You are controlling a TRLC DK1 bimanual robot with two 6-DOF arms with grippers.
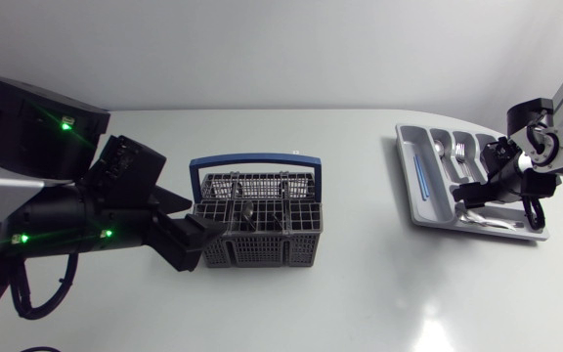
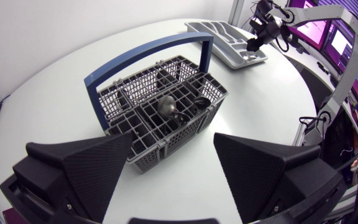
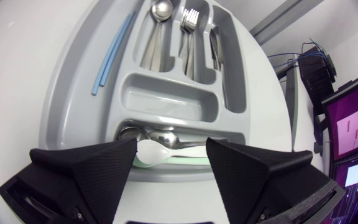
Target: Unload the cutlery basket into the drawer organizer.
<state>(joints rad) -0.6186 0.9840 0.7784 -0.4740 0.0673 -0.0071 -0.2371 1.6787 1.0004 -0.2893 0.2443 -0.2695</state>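
Note:
The grey cutlery basket (image 1: pixel 258 223) with a blue handle stands mid-table and holds a few dark and metal utensils (image 2: pixel 168 107). My left gripper (image 1: pixel 206 219) stands open at the basket's left end, its fingers apart over the near corner (image 2: pixel 174 143). The grey drawer organizer (image 1: pixel 428 210) lies at the right. Over its near long compartment my right gripper (image 3: pixel 171 149) is open. A white spoon on top of a pale green one lies between the fingers beside metal spoons (image 3: pixel 166 138); neither finger grips it.
The organizer's other slots hold a spoon (image 3: pixel 160 9), forks (image 3: pixel 188 22) and knives (image 3: pixel 216 37). Two blue sticks lie in the side slot. The middle compartment (image 3: pixel 166 99) holds nothing. Bare white table separates basket and organizer.

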